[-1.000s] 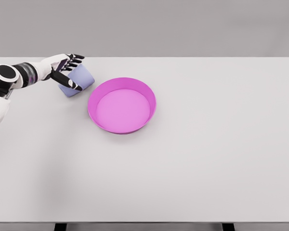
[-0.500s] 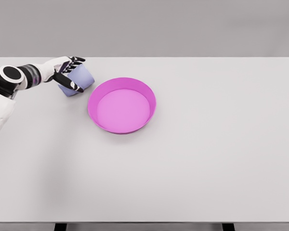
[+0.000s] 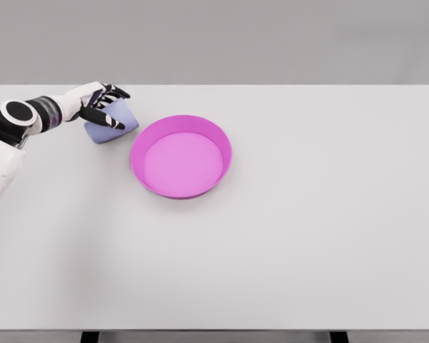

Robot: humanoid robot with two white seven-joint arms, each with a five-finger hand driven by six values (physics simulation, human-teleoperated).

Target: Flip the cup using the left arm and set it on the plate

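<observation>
Cup (image 3: 114, 124), pale blue, is wrapped by the black fingers (image 3: 107, 121) of the left hand (image 3: 96, 103), thumb across its near side and the others over the top, so the hand grips it. It sits tilted on the white table (image 3: 307, 214) at the far left, just beside the pink plate (image 3: 181, 156), with the left arm (image 3: 28, 113) reaching in from the left edge.
</observation>
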